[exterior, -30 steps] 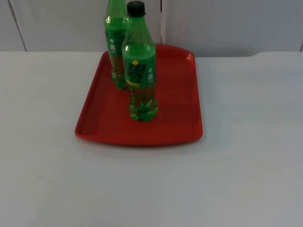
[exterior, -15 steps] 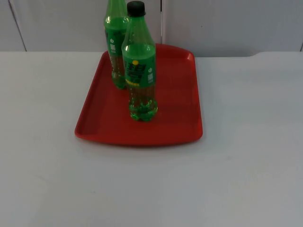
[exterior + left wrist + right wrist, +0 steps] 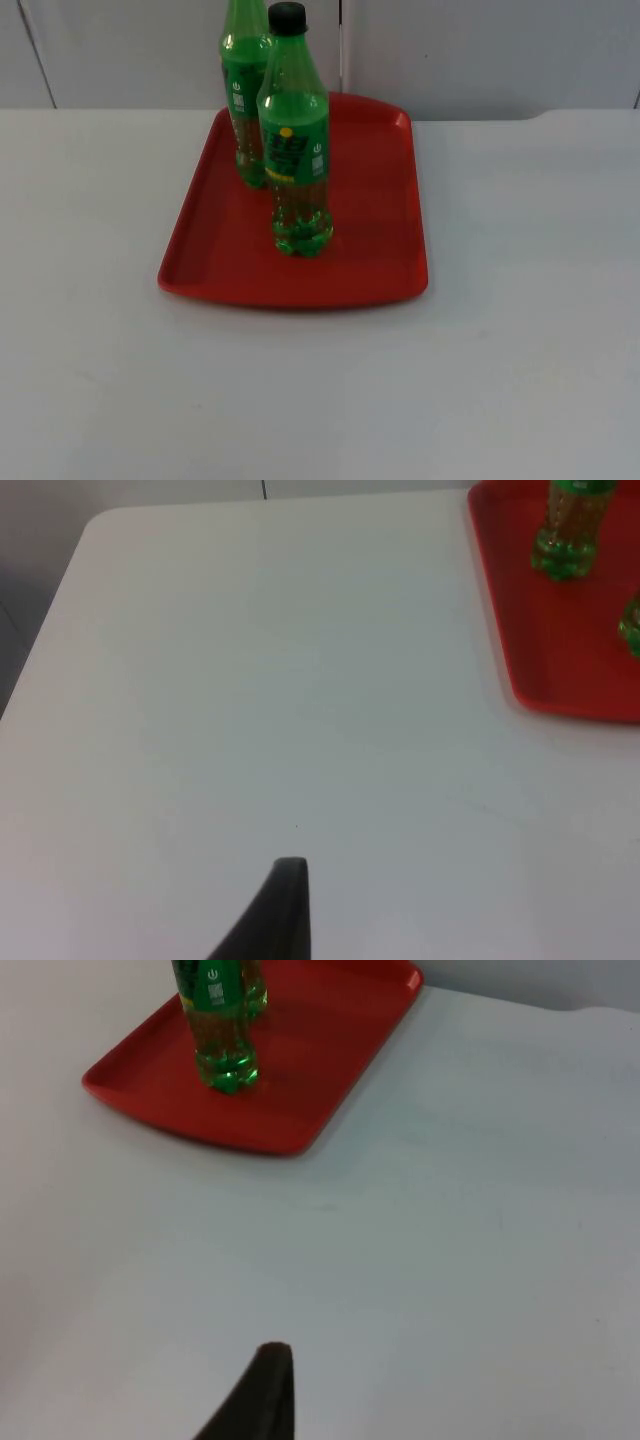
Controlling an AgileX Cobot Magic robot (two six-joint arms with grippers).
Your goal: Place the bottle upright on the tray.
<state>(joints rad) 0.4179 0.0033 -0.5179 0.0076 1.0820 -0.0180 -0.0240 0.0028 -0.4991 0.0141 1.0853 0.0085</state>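
Two green bottles stand upright on the red tray (image 3: pixel 375 200). The front bottle (image 3: pixel 295 140) has a black cap and rises near the tray's middle. The rear bottle (image 3: pixel 243 100) stands close behind it, toward the tray's back left. My left gripper (image 3: pixel 287 905) hangs over bare table well to the left of the tray (image 3: pixel 560 660), where the rear bottle's base (image 3: pixel 568 525) shows. My right gripper (image 3: pixel 265 1390) hangs over bare table in front of and to the right of the tray (image 3: pixel 320 1050) and the front bottle (image 3: pixel 218 1030). Neither gripper touches anything.
The white table (image 3: pixel 520 350) spreads to the left, right and front of the tray. A grey partition wall (image 3: pixel 480 50) closes off the back. The table's rounded far-left corner (image 3: pixel 95 525) lies ahead of the left gripper.
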